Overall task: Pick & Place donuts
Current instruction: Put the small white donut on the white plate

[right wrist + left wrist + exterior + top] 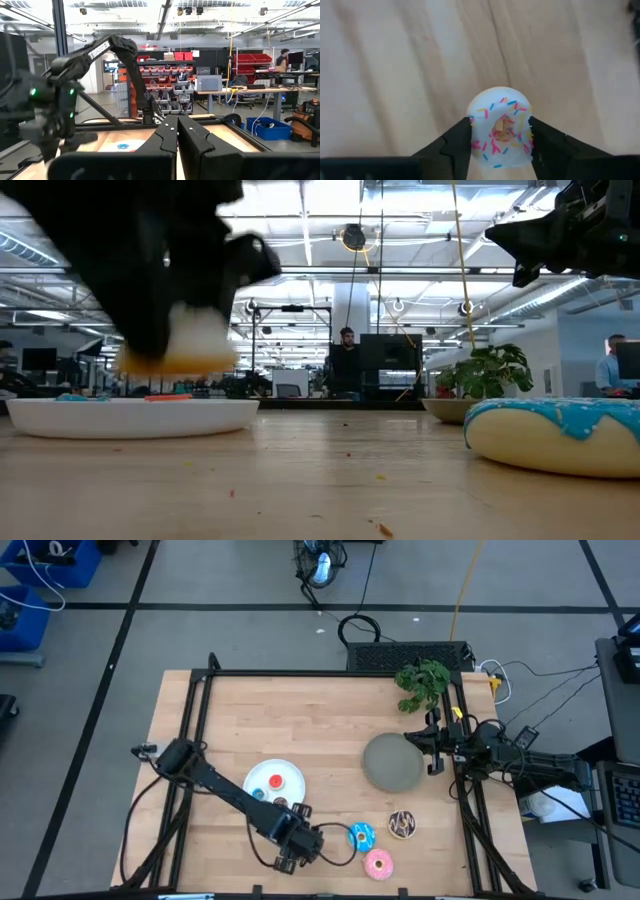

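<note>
My left gripper [500, 132] is shut on the small whitish donut with sprinkles [500, 125]. It hangs over the near part of the table [297, 850], near-right of the white plate [285, 768]. That plate bears the small red donut [276, 781] and the small blue donut [259, 794]. The blue-iced donut [361, 835], the pink-iced donut [378, 863] and the chocolate donut [402, 824] lie flat on the table to its right. My right gripper [177, 134] is shut and waits at the right edge of the grey plate [390, 762]. My left gripper pinches the whitish donut across its ring, one finger on each outer side [475, 135]. The fingers come from above, pointing down. In the low view the donut [180, 345] hangs lifted clear of the table, roughly level.
A potted plant [422, 683] stands at the far right corner behind the grey plate. A black frame [300, 675] runs along the far and side edges. Bare wood lies between the white plate and the far edge. People stand in the room beyond the table.
</note>
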Robot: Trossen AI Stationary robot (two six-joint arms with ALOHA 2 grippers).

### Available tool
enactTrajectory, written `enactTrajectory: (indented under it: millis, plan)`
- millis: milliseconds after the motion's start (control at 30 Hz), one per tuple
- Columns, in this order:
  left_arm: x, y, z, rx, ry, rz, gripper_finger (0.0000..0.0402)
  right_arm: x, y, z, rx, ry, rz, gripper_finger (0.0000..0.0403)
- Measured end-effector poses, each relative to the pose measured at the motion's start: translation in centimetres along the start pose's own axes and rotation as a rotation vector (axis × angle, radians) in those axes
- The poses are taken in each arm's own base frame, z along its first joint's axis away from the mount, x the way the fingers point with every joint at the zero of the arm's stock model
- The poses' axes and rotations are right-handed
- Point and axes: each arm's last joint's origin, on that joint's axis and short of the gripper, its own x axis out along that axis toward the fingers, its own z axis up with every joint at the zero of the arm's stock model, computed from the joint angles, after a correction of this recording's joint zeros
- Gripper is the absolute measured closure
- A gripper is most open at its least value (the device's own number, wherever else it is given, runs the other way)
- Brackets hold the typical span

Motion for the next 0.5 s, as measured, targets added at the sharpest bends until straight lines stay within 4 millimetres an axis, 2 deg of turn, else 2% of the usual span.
enactTrajectory:
  millis: [100,200,400,500]
  plan:
    - [-2.7,0.4,0.1,-0.016,-0.052,-0.005,0.023,0.0,0.0,0.0,0.0,0.0,0.0,0.0403]
    - [-6.5,0.5,0.0,-0.023,-0.135,0.003,0.0223,0.0,0.0,0.0,0.0,0.0,0.0,0.0403]
    - [-13.6,1.3,-1.5,-0.137,-0.28,0.073,0.0216,0.0,0.0,0.0,0.0,0.0,0.0,0.0403]
    - [-15.4,1.5,-2.2,-0.185,-0.315,0.104,0.0216,0.0,0.0,0.0,0.0,0.0,0.0,0.0403]
